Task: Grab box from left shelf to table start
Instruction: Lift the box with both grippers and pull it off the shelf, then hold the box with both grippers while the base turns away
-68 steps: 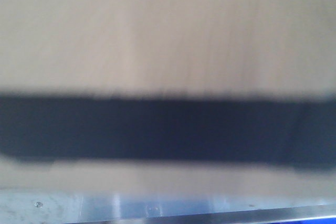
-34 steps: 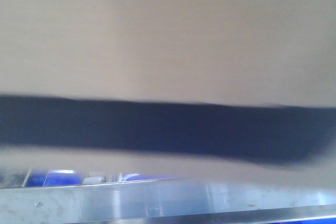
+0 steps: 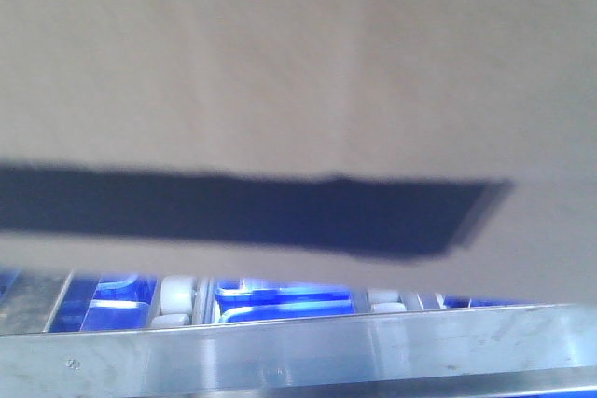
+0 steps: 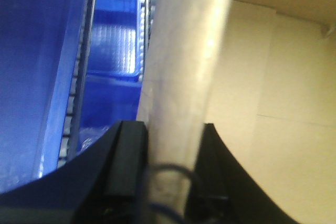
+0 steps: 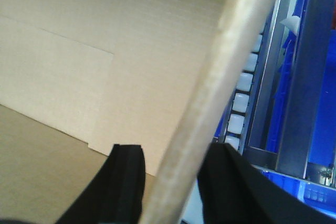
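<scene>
Front view, blurred: large brown corrugated cardboard box (image 3: 298, 62) fills nearly the whole frame. A broad black printed band (image 3: 233, 212) runs across its lower face. The bottom edge of the box sits above the brushed silver metal shelf rail (image 3: 298, 356), which is scuffed and has a small screw at its left. In the gap between box and rail are white rollers (image 3: 175, 294) and blue plastic bins (image 3: 280, 303).

Left wrist view: left gripper (image 4: 170, 129) has its black jaws on either side of an upright box wall edge, pinching it. The box interior lies right of that wall, the blue bins left.

Right wrist view: right gripper (image 5: 174, 150) is likewise clamped across a box wall edge, which crosses the frame at a slant. The box interior is on the left; rollers, metal frame bars (image 5: 310, 72) and bins are on the right.
</scene>
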Controlling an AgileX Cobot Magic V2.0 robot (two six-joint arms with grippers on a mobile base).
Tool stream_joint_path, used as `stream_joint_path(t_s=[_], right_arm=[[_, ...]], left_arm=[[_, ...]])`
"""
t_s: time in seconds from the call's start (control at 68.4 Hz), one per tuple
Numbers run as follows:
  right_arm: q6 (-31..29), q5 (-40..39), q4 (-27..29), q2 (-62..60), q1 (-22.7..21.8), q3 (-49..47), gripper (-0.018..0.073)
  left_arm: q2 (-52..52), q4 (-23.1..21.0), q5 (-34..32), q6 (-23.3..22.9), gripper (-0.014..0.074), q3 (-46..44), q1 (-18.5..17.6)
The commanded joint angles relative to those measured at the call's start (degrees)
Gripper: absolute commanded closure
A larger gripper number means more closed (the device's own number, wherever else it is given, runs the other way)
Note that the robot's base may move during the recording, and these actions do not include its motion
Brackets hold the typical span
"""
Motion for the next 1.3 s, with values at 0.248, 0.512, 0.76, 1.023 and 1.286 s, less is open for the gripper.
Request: stream_joint_path(t_s=[0.248, 0.512, 0.76, 1.023, 1.286], right_arm=[[-2.44, -9.29, 4.48, 0.64, 0.32, -1.73, 0.0493], [-2.44, -8.96, 4.48, -1.26, 0.32, -1.73, 0.0493], [-2.44, -8.96, 4.53, -5.76, 0.32, -1.73, 0.0493], [-2.44, -9.56, 4.53, -7.94, 0.32, -1.73, 0.0493], [-2.44, -10.35, 4.53, -8.02, 0.32, -1.73, 0.0493]], left_arm=[[-0.63, -16.25, -1.36, 6.08, 0.0688, -0.91, -2.61], [-0.76, -19.22, -4.73, 6.08, 0.0688, -0.91, -2.61], [-2.46, -20.78, -5.57, 6.08, 0.0688, -0.91, -2.61], [-3.26, -21.65, -5.8, 6.08, 0.0688, -0.91, -2.61], [-3.26, -21.69, -6.41, 6.08, 0.0688, -0.91, -2.61]])
